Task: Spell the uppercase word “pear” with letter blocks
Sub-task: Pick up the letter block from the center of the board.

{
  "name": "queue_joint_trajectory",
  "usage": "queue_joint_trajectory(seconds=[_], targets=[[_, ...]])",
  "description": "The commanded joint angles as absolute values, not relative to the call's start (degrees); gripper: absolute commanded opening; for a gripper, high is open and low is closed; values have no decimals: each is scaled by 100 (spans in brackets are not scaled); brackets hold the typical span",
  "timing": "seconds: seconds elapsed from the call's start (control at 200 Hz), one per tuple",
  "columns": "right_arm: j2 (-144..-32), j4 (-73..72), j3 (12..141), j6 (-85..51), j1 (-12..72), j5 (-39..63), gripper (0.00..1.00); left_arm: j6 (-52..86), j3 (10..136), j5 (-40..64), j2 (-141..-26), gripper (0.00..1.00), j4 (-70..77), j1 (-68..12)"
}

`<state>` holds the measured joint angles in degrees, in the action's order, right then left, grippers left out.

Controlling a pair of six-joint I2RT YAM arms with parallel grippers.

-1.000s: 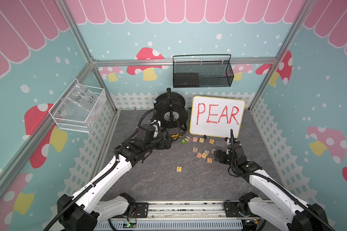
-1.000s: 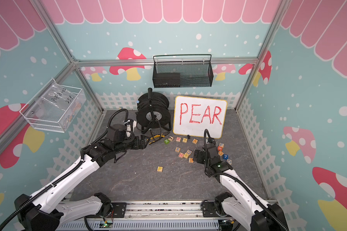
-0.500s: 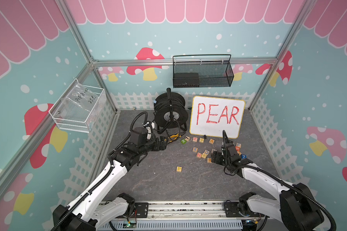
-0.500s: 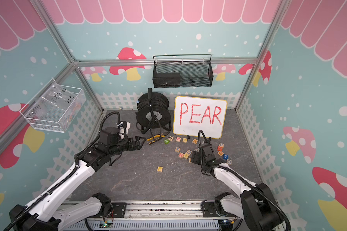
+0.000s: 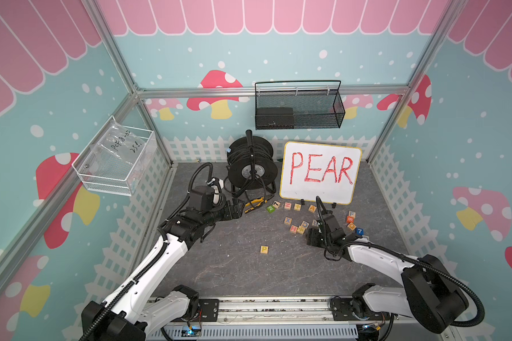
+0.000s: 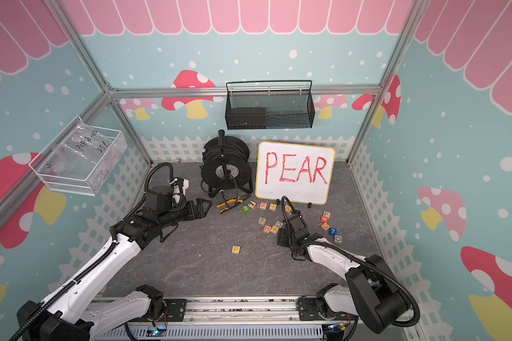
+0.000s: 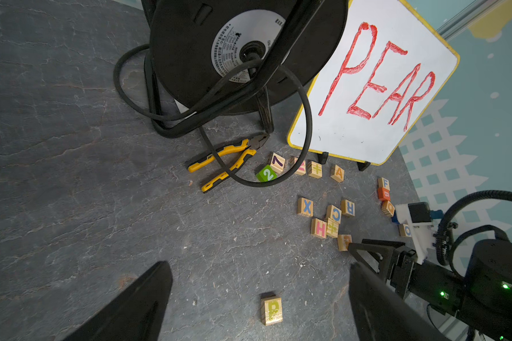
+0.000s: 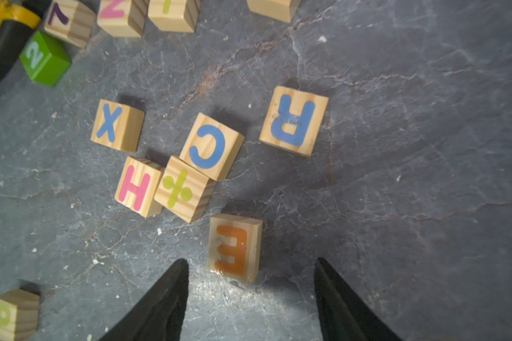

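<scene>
The yellow P block [image 5: 264, 249] [image 6: 236, 249] lies alone on the grey floor. The orange-red E block [image 8: 235, 248] sits just beyond my right gripper [image 8: 252, 261], which is open and low; its fingertips [image 8: 181, 267] flank the block without touching it. The blue R block [image 8: 293, 121] lies further out, and the orange A block [image 5: 312, 208] is below the whiteboard. In both top views the right gripper [image 5: 311, 236] hides the E. My left gripper [image 5: 239, 208] [image 7: 257, 265] is open and empty near the pliers, well away from the P block [image 7: 271, 307].
A whiteboard [image 5: 319, 172] with red PEAR and a black cable reel [image 5: 251, 168] stand at the back. Yellow-handled pliers [image 7: 222, 162] lie by the reel. Several other blocks, X, C, H [image 8: 135, 186] and ÷, crowd round the E. A wire basket [image 5: 299, 107] hangs on the back wall.
My right arm has dropped low and brought its gripper down by the E block, its jaws narrowing. The left arm has drawn back a little toward the left.
</scene>
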<state>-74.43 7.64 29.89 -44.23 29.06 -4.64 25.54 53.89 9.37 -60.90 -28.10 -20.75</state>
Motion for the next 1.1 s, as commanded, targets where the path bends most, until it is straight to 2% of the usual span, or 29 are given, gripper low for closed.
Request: queue_joint_trajectory(seconds=[0.0, 0.555, 0.726, 0.941, 1.096], targets=[[-7660, 760, 3245, -4439, 3044, -655, 66, 2602, 5377, 1028, -6093, 96, -2766, -2017], [-8721, 1352, 3845, -4526, 3291, -1037, 42, 2593, 5414, 1224, -6252, 96, -2821, -1976], [-8906, 1568, 4037, -4562, 3385, -1208, 32, 2479, 5517, 1957, -6568, 99, -2836, -1973], [-8793, 1816, 4218, -4519, 3501, -1326, 29, 2457, 5590, 2287, -6785, 99, -2875, -1973], [-8285, 1938, 4246, -4062, 3614, -1275, 28, 2420, 5607, 2370, -6850, 99, -2883, -1974]])
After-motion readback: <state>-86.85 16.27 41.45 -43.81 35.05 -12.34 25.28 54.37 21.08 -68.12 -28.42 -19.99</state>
